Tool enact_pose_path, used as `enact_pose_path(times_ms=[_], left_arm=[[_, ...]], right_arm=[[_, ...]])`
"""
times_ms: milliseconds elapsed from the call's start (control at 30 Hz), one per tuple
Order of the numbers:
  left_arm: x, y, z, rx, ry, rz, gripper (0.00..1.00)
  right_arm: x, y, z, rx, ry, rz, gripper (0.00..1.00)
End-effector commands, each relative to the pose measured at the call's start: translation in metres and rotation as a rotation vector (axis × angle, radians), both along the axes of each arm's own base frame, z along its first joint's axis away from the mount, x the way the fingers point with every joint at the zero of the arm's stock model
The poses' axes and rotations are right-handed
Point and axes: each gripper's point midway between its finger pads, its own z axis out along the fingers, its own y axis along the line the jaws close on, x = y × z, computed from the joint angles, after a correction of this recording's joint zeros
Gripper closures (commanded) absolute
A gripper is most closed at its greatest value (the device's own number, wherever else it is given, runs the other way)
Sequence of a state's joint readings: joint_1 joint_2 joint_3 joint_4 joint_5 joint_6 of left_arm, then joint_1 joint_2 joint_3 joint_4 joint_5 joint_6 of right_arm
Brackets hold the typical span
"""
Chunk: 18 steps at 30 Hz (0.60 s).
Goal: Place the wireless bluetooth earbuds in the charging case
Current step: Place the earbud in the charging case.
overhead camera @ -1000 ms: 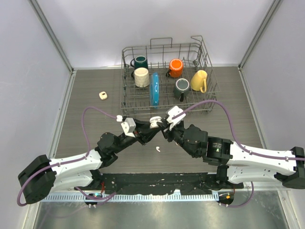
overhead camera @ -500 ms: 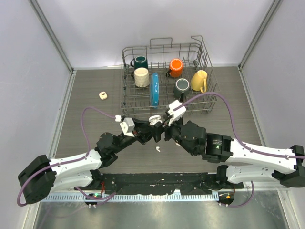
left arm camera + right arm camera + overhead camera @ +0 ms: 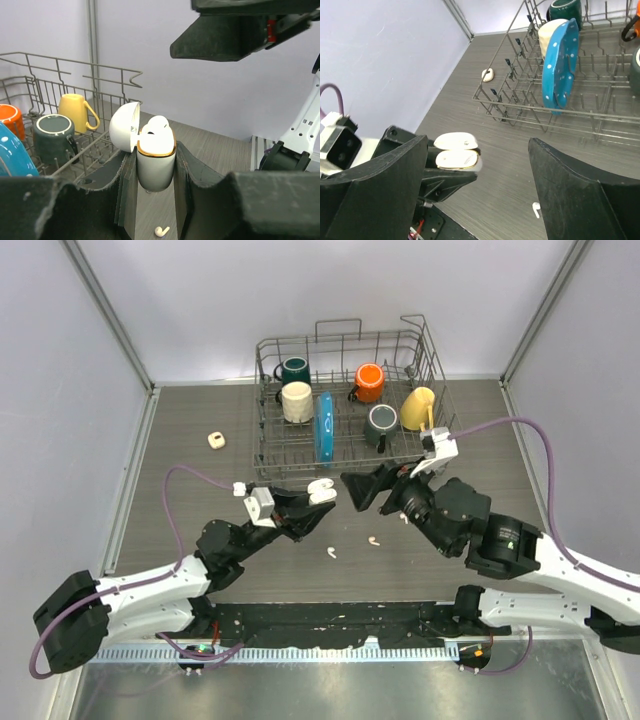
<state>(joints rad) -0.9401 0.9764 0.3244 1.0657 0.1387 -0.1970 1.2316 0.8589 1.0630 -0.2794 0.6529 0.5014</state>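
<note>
My left gripper (image 3: pixel 318 504) clamps one open case (image 3: pixel 156 165) upright over the table (image 3: pixel 180 440), with one earbud (image 3: pixel 158 125) showing inside. Three more earbuds (image 3: pixel 331 552) lie loose on the table below. My right gripper (image 3: pixel 358 492), jaws apart, hovers facing the case. Its arm is bent beside one rack (image 3: pixel 440 455) holding five mugs (image 3: pixel 369 382) and one plate (image 3: pixel 324 427).

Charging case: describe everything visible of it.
The charging case is a small, rounded white shell, glossy like plastic, with a gold rim at its mouth. Its lid is swung open to one side. It stands upright, clamped between the left gripper's fingers, with a white earbud poking out on top.
</note>
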Motion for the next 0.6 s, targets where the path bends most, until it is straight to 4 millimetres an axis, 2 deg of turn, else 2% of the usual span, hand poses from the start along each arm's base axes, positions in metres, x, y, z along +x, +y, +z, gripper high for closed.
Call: enact_pose_path(times_ms=[0,100,200,233,367,533,567], left_arm=[[-0.005,0.01,0.034,-0.082,-0.106,0.016,1.0],[-0.011,0.013,0.041,-0.103,-0.141,0.0,1.0],[-0.013,0.014,0.044,-0.108,-0.156,0.0,1.0],[-0.013,0.014,0.045,-0.109,-0.156,0.0,1.0],[-0.013,0.014,0.042,-0.102,-0.153,-0.001,1.0],[-0.011,0.016,0.039,-0.102,-0.146,0.011,1.0],[-0.011,0.016,0.039,-0.102,-0.146,0.012,1.0]], right_arm=[[0.003,-0.001,-0.008,0.086,0.141,0.034,0.13],[0.007,0.009,-0.027,0.126,0.259,0.123,0.13],[0.006,0.022,-0.038,0.175,0.349,0.232,0.13],[0.003,0.029,-0.05,0.175,0.392,0.28,0.13],[-0.009,0.051,-0.038,0.317,0.418,0.437,0.13],[-0.014,0.053,-0.026,0.411,0.378,0.48,0.13],[-0.011,0.052,-0.03,0.411,0.383,0.464,0.13]])
